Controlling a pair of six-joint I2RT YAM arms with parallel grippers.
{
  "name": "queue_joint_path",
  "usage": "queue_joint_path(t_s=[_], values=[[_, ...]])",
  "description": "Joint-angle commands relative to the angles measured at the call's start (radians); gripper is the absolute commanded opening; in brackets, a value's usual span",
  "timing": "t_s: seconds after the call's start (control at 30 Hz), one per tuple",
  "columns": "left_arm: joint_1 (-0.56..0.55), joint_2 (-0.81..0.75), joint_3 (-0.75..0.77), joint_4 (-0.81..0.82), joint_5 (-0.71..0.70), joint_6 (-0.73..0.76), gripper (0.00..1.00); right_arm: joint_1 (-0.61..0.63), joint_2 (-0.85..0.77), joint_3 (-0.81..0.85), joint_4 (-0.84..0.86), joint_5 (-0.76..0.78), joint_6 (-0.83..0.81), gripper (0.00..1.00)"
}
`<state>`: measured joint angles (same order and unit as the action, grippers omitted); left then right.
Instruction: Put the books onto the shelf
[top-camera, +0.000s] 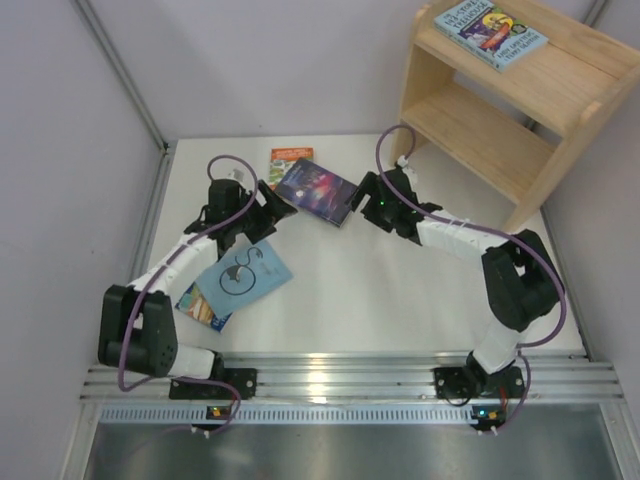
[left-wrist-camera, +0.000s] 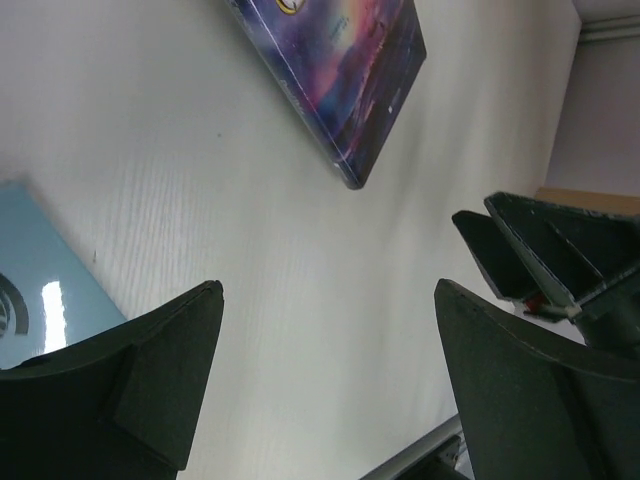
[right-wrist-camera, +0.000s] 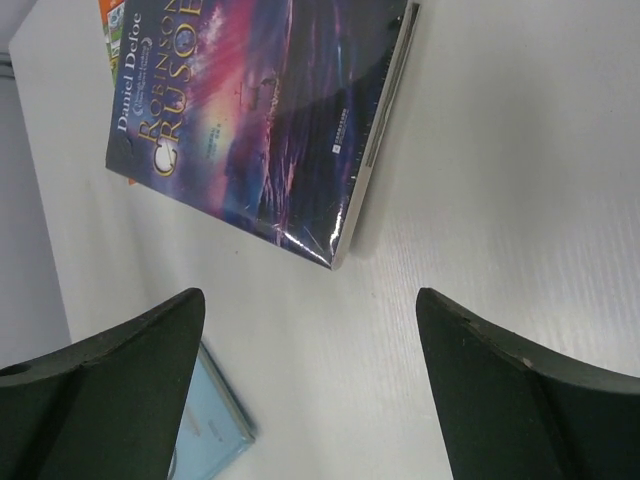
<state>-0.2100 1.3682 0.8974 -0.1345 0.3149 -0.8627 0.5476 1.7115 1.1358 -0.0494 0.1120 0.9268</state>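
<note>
The dark purple galaxy book (top-camera: 317, 190) lies flat at the back of the table, partly over the orange book (top-camera: 291, 157). My left gripper (top-camera: 281, 213) stands open just left of it, and my right gripper (top-camera: 357, 199) stands open just right of it; neither holds anything. The left wrist view has the purple book (left-wrist-camera: 350, 80) ahead of the open left gripper (left-wrist-camera: 325, 290). The right wrist view has the purple book (right-wrist-camera: 260, 110) just beyond the open right gripper (right-wrist-camera: 310, 295). A light-blue book (top-camera: 245, 275) rests on a colourful blue one (top-camera: 203, 308). Another colourful book (top-camera: 490, 33) lies on top of the wooden shelf (top-camera: 480, 130).
The shelf stands at the back right corner, its lower tier (top-camera: 470, 125) bare. White walls close in the table (top-camera: 400, 290) on the left and behind. An aluminium rail (top-camera: 340, 378) runs along the near edge by the arm bases.
</note>
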Motion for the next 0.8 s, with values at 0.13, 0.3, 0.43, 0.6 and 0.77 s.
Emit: queue_joint_path(t_s=[0.13,0.3,0.43,0.6,0.77], values=[[0.032,0.236,0.060,0.393,0.010,-0.055,0.91,0.021,-0.041,-0.050,0.126,-0.008,-0.069,0.86],[0.043,0.425,0.141,0.492,0.021,-0.090,0.91,0.021,-0.121,-0.126,0.092,0.041,-0.258,0.86],[0.050,0.528,0.175,0.574,0.013,-0.148,0.89,0.034,-0.173,-0.156,0.074,0.081,-0.383,0.85],[0.050,0.631,0.189,0.679,0.035,-0.205,0.86,0.046,-0.194,-0.197,0.075,0.118,-0.439,0.86],[0.050,0.684,0.195,0.754,0.047,-0.251,0.81,0.084,-0.181,-0.215,0.108,0.107,-0.540,0.86]])
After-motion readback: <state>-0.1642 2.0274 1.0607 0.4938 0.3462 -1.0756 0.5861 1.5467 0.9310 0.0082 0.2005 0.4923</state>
